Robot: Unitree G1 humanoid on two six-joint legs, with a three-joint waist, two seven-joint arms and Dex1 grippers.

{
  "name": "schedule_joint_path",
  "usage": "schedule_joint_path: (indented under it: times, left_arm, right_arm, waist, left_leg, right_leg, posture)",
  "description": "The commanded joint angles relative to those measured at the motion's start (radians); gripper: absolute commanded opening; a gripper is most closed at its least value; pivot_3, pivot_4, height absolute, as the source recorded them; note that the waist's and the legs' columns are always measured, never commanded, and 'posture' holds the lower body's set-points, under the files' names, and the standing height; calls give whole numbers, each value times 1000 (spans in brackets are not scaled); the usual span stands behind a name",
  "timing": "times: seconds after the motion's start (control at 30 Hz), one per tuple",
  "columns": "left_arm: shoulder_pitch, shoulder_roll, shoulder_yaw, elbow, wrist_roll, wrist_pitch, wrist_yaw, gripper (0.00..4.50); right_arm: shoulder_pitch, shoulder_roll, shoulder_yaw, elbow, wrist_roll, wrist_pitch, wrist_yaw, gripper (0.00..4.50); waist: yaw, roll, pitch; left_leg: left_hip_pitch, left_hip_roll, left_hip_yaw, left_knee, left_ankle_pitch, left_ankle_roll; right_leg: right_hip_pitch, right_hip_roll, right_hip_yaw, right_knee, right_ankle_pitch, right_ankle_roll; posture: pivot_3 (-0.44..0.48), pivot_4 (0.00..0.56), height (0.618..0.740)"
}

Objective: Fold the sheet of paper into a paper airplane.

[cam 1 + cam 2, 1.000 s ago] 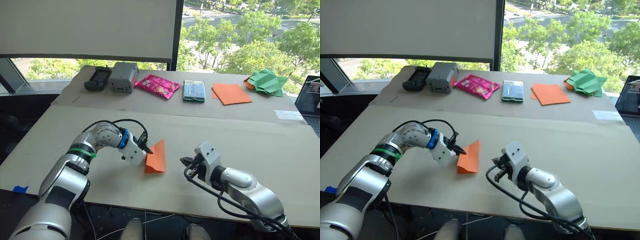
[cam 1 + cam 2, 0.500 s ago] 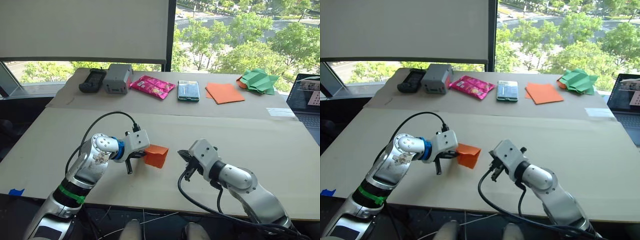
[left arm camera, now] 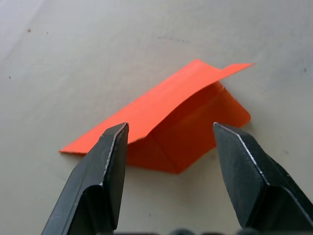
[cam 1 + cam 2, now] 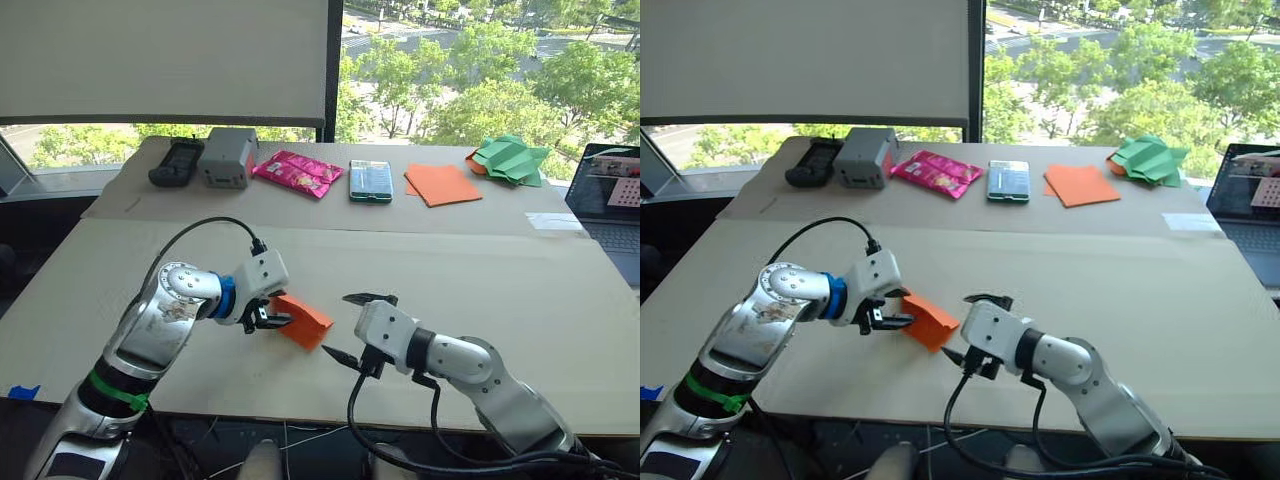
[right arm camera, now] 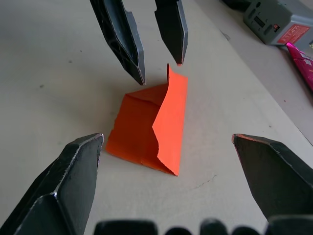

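In the eye views the left gripper has let go of the folded sheet of paper, now on the table between both spread grippers, and the wrist views show its top flap sprung up, so the crease needs pressing again by the wide-open right gripper.

left tool agape, right tool — wide
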Motion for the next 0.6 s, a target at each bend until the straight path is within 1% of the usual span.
schedule_joint_path:
  times: [0.03, 0.1, 0.23, 0.33, 0.5, 0.6]
  left_arm:
    - [62, 103, 74, 32, -47, -149, -72, 2891]
    - [67, 115, 88, 68, -62, -187, -60, 2891]
    - [52, 55, 132, 189, -70, -219, 45, 2891]
    - [83, 42, 155, 194, -92, -229, 71, 2891]
    - [111, 15, 191, 174, -151, -202, 98, 2891]
    - [117, 1, 206, 173, -186, -194, 116, 2891]
  right_arm:
    - [-60, 57, 52, 84, -118, -100, -60, 4470]
    - [-70, 85, 56, 131, -153, -122, -83, 4470]
    - [-79, 149, 68, 199, -214, -183, -126, 4470]
    - [-69, 165, 55, 209, -230, -204, -126, 3653]
    - [-55, 165, 44, 217, -227, -224, -95, 1922]
    - [-55, 158, 44, 226, -226, -246, -75, 880]
  waist:
    - [-2, 0, 0]
    - [7, 0, 1]
    - [30, 0, 1]
    - [32, -2, 0]
    - [32, -2, 0]
    - [31, -2, 0]
  left_leg:
    - [1, 0, 0, 0, 0, 0]
    - [1, 0, 0, -1, 0, -1]
    - [-4, 0, 2, 1, -1, -2]
    - [-4, 0, 2, 2, 0, 0]
    - [-3, 1, 2, 1, 3, 4]
    - [-3, 1, 2, 1, 3, 4]
  right_leg:
    - [0, 0, 0, 0, 0, 0]
    - [0, 0, 0, 0, 0, 0]
    - [0, 0, 0, -1, 0, 0]
    - [0, 0, 0, -1, 0, 0]
    - [0, 1, 0, 1, 0, 0]
    - [0, 1, 1, 1, 0, 0]
  posture:
    - [0, 150, 702]
    - [0, 150, 702]
    - [0, 150, 702]
    - [0, 150, 702]
    - [0, 150, 702]
    - [0, 150, 702]
